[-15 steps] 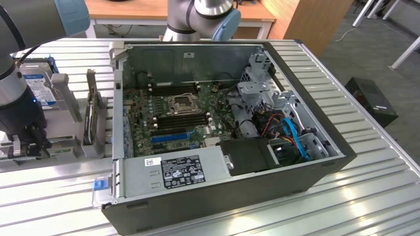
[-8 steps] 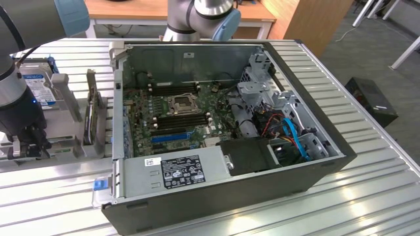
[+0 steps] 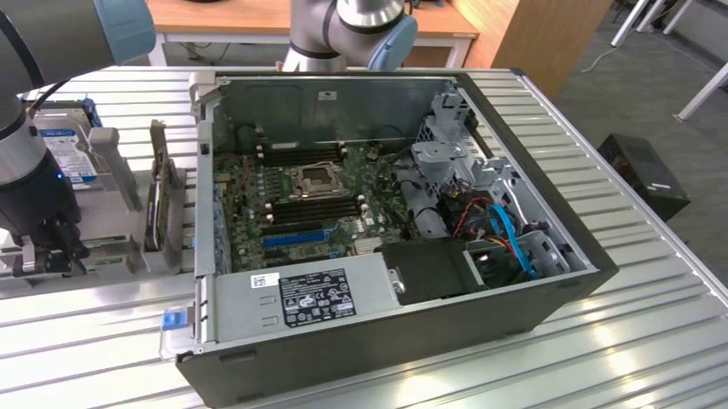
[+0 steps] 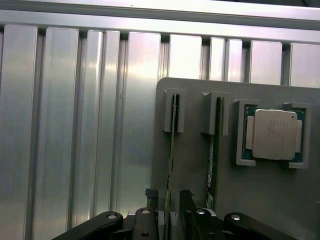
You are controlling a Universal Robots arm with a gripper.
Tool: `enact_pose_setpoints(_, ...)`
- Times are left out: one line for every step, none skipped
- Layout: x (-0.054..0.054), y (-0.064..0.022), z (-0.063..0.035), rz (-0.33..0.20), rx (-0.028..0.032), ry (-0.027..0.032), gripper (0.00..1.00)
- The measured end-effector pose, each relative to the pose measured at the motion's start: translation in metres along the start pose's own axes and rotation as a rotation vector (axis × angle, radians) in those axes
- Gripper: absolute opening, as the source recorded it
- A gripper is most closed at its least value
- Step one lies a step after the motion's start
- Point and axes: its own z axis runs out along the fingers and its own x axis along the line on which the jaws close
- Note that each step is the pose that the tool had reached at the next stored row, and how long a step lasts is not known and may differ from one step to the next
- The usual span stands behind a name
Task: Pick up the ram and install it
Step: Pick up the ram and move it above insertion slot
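The ram (image 4: 171,145) is seen standing on edge in a grey holder (image 4: 260,200), beside a second stick (image 4: 213,150) and a processor (image 4: 274,134); it is straddled by the gripper (image 4: 169,196), whose fingers are set apart, not closed on it

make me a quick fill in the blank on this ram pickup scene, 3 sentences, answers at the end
1. The grey holder carries ____ ram sticks standing on edge.
2. The gripper has a finger on each side of the ram that stands ____ from the cpu.
3. Inside the open case, the expansion slot is coloured ____.

Missing words: two; farther; blue
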Motion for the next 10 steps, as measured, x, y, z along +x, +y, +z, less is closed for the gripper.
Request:
enact_pose_setpoints(0.0000, 0.0000, 0.0000, 0.000, 0.0000, -0.0001, 0.31)
enact_pose_setpoints(0.0003, 0.0001, 0.0000, 0.000, -0.0001, 0.0000, 0.31)
enact_pose_setpoints(0.0005, 0.0001, 0.0000, 0.000, -0.0001, 0.0000, 0.31)
enact_pose_setpoints(0.0007, 0.0000, 0.0000, 0.000, -0.0001, 0.0000, 0.31)
enact_pose_setpoints(0.0007, 0.0000, 0.0000, 0.000, 0.0000, 0.0000, 0.31)
enact_pose_setpoints(0.0007, 0.0000, 0.0000, 0.000, 0.0001, -0.0001, 0.31)
enact_pose_setpoints(0.0008, 0.0000, 0.0000, 0.000, 0.0001, -0.0001, 0.31)
enact_pose_setpoints(0.0008, 0.0000, 0.0000, 0.000, 0.0000, 0.0000, 0.31)
enact_pose_setpoints(0.0008, 0.0000, 0.0000, 0.000, 0.0000, 0.0000, 0.31)
enact_pose_setpoints(0.0008, 0.0000, 0.0000, 0.000, 0.0000, 0.0000, 0.31)
